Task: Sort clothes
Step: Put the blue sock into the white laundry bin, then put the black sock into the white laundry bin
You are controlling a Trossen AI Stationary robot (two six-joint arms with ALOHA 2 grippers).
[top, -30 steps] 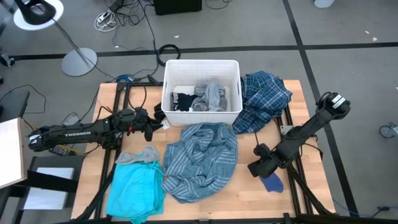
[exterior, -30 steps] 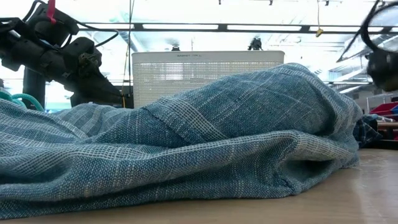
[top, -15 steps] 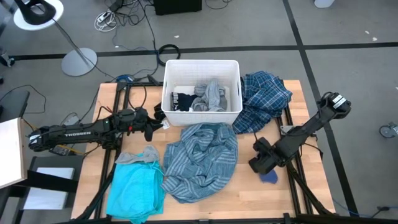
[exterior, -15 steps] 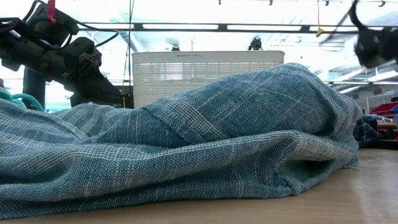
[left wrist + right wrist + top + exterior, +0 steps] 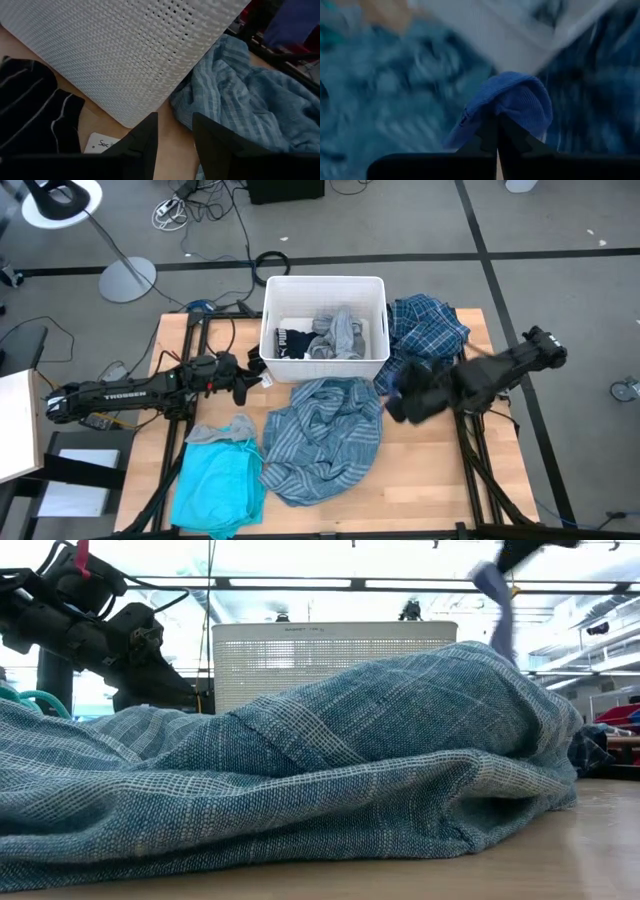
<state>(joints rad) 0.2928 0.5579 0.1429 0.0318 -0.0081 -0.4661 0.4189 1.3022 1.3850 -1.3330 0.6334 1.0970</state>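
Wooden tabletop under you, cabled floor beyond: your right gripper (image 5: 497,131) has its fingers pinched tight on a small blue knit piece (image 5: 512,102), soft and bunched, held aloft near the white lattice bin (image 5: 324,288), probably bound for it. Your left gripper (image 5: 172,132) waits half-spread beside the bin. Below lie the crumpled striped shirt (image 5: 325,435), plaid shirt (image 5: 428,325) and turquoise garment (image 5: 215,485).

The bench (image 5: 420,480) is showing pale, smooth wood with a faint sheen; the bin (image 5: 125,55) is looking like matt white plastic — perforated in a woven pattern; the striped shirt (image 5: 330,770) is lying as coarse, visibly woven cloth; the blue piece (image 5: 517,102) is appearing soft and finely knitted; the dark striped piece (image 5: 30,110) is looking matt — a soft knit.
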